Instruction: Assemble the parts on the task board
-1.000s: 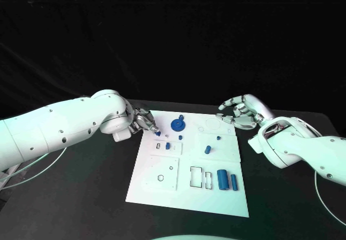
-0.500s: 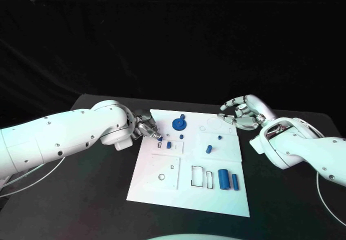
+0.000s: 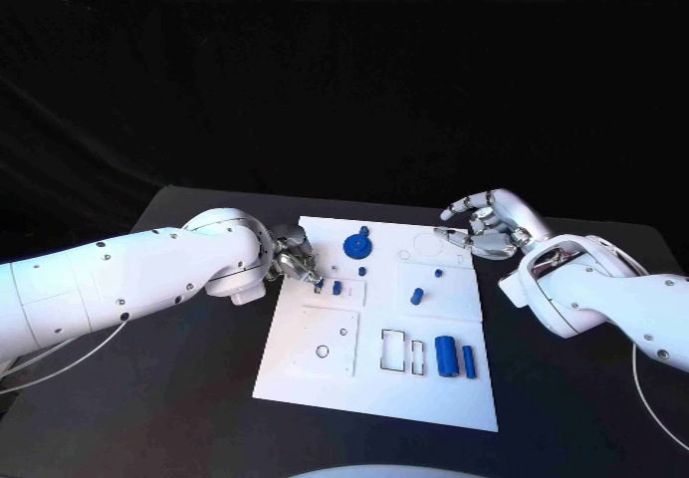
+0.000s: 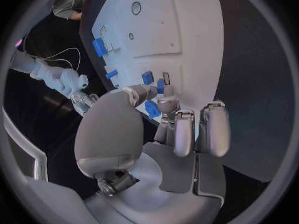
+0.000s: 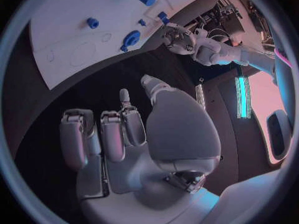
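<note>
Fingertips closing in on a slot at the board's far-left corner.

Left hand (image 3: 292, 261) has slid from the board's edge toward a small rectangular slot, pinching a small blue piece (image 4: 161, 86) just beside another blue piece (image 3: 337, 288) already standing there; seating it looks like the next step. Right hand (image 3: 486, 225) hangs past the board's (image 3: 380, 393) far edge, fingers curled around nothing, while the blue wheel (image 3: 356, 245) and pegs (image 3: 454, 358) wait on the counter's (image 3: 172, 398) white plate.

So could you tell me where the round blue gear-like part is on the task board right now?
In the head view the round blue part sits near the far edge of the task board, just right of the left robot hand.
</note>
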